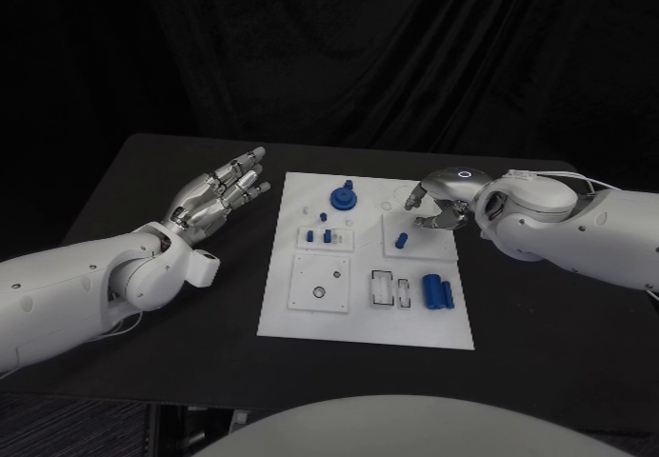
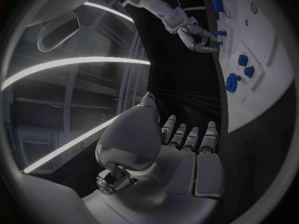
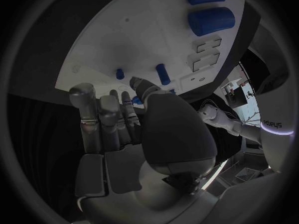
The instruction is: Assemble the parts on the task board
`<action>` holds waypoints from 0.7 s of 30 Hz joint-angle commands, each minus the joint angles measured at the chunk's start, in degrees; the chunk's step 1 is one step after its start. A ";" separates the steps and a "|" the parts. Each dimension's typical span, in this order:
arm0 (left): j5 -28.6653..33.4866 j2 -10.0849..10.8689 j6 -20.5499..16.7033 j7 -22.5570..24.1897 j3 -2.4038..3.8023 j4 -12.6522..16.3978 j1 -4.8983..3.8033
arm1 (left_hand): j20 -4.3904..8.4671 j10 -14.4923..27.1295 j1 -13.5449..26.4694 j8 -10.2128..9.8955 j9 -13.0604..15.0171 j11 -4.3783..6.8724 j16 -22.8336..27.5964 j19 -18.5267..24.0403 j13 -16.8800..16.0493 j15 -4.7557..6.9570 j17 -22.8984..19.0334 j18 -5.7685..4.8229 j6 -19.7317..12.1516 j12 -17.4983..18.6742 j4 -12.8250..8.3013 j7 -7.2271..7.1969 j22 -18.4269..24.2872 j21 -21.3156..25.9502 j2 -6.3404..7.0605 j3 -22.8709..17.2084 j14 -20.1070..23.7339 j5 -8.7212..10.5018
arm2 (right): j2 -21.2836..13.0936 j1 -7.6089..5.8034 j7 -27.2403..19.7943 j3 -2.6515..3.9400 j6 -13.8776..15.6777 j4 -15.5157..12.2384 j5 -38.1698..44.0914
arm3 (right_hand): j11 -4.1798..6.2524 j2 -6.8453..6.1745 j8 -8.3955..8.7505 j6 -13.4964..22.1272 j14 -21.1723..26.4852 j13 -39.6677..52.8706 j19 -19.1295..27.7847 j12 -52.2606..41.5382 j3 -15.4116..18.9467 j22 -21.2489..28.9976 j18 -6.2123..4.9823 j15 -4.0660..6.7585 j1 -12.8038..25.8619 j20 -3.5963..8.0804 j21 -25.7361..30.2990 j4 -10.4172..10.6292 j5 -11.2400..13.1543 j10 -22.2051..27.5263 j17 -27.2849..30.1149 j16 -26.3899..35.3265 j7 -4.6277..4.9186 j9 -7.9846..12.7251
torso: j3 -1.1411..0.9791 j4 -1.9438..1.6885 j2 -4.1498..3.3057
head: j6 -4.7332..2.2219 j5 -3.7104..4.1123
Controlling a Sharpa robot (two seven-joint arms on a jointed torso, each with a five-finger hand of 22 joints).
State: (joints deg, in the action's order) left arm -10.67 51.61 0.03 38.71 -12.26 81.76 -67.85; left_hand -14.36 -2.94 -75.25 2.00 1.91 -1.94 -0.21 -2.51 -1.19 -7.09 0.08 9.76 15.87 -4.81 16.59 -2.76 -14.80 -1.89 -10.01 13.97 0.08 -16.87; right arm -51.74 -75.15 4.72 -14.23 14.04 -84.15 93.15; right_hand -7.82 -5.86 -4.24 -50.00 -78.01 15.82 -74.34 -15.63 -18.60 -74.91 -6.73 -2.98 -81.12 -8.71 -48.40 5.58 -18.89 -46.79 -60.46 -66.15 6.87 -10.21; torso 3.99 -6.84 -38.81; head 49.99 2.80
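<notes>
- The task board (image 1: 366, 319), a white plate, lies flat in the middle of the black table (image 1: 165, 190), and everything else is placed from it.
- The left hand (image 1: 217, 198) hangs over bare table just off the board's left edge, near its far corner; its fingers are stretched out and apart, and it holds nothing.
- The right hand (image 1: 442, 202) is over the board's far right corner, fingers curled downward; they hold nothing.
- A round blue part with a post (image 1: 344, 198) stands near the far edge of the board, between the two hands.
- Just nearer than that, small blue pieces (image 1: 320, 235) sit on a raised white square left of the board's centre.
- A slim blue peg (image 1: 401, 240) stands on the next square to the right, close under the right hand.
- A blue cylinder (image 1: 431, 289) and a thinner blue piece beside it lie near the board's right edge, towards the near side.
- A white square with a round hole (image 1: 320, 284) and two open rectangular slots (image 1: 390, 288) fill the board's near middle.
</notes>
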 commanded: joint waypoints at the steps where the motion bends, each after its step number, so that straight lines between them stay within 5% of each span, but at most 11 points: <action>1: 0.56 -0.08 1.64 5.95 0.05 0.17 0.05 | -0.79 0.03 -1.31 -0.19 -0.03 -0.80 0.21 -0.08 0.02 -0.72 -0.08 0.52 -0.29 0.02 -0.05 0.36 0.17 0.09 0.03 0.38 -0.08 -0.84 | 0.12 0.32 0.10 0.04 -0.55 0.42 0.16 | 0.14 0.18 -0.55 -1.04 0.13 -0.24 -0.22 -0.56 -0.40 -4.63 -0.74 0.31 -0.36 0.24 0.17 -0.23 -0.79 -1.07 0.13 -0.15 0.07 -0.26 | -0.03 0.05 -0.06 | 0.01 -0.04; 21: 0.56 0.00 2.61 5.00 0.05 0.16 0.29 | -1.84 -0.22 -4.58 -0.11 0.04 -1.94 0.21 -0.96 -0.05 -1.87 -0.08 0.62 0.25 -0.41 -0.30 1.00 -0.85 -0.31 -0.31 0.30 -0.09 -3.32 | 0.81 1.32 -0.06 0.04 -0.57 2.36 0.17 | 1.52 0.00 -2.80 -5.25 -0.11 -0.30 -0.54 -3.26 -2.11 -5.28 -0.66 1.43 0.08 1.24 -0.37 -1.50 -2.71 -5.87 0.24 -0.73 0.28 -3.00 | 0.14 -0.15 -0.03 | 0.01 0.01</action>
State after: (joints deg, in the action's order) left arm -10.48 51.63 1.59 38.77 -12.26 81.82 -67.67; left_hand -16.00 -3.08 -79.48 1.99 1.92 -3.50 -0.21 -3.33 -1.19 -8.43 0.07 9.76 16.08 -5.05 16.43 -2.13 -15.63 -1.89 -10.40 14.12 -0.04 -20.12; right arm -50.96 -74.01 4.67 -14.22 13.82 -81.94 93.14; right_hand -6.30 -5.86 -6.86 -54.85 -78.11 15.48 -74.74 -18.70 -20.33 -74.91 -6.72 -2.05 -81.12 -7.88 -48.39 4.18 -21.27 -52.38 -60.23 -66.59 7.33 -13.16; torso 4.11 -6.92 -38.84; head 49.99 2.76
